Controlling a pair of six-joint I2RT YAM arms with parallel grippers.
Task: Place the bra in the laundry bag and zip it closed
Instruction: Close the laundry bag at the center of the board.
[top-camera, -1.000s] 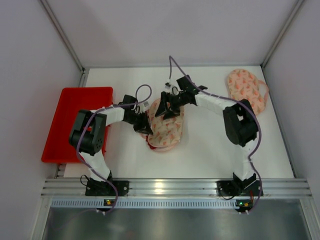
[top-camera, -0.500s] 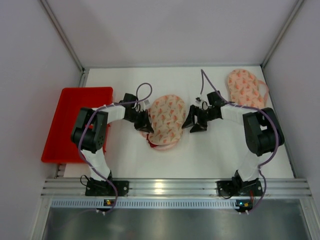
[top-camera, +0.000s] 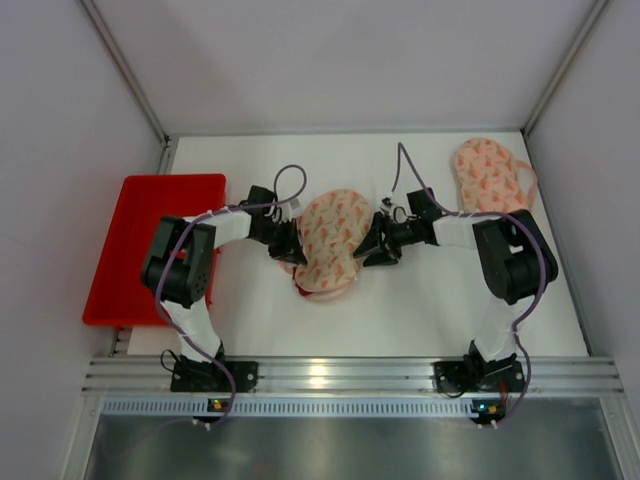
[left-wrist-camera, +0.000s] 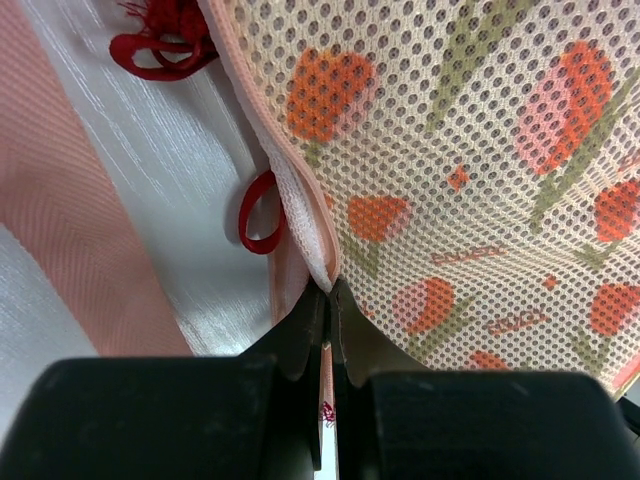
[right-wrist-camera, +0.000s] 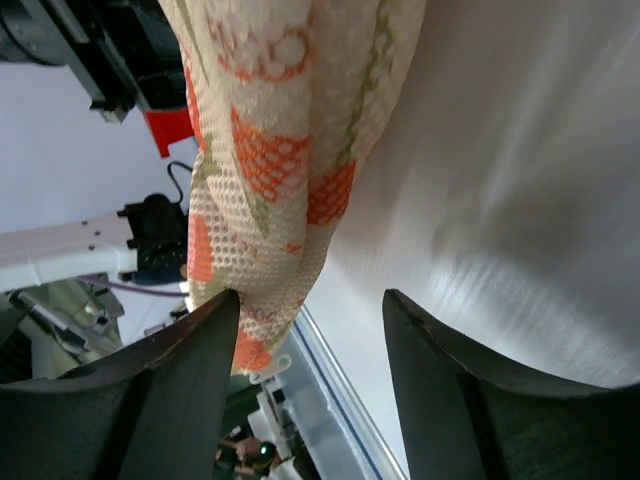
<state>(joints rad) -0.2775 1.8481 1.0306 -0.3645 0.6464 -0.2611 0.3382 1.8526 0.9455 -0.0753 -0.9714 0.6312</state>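
Right gripper (top-camera: 371, 250) swung back; laundry bag (top-camera: 330, 235) beside its fingers (right-wrist-camera: 190, 390) (left gripper (left-wrist-camera: 330, 300) pinching).

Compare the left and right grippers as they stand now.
The left gripper is shut, pinching the edge of the laundry bag; the right gripper is open, holding nothing. The left sits at the bag's left side, the right at its right. Both are close against the same bag.
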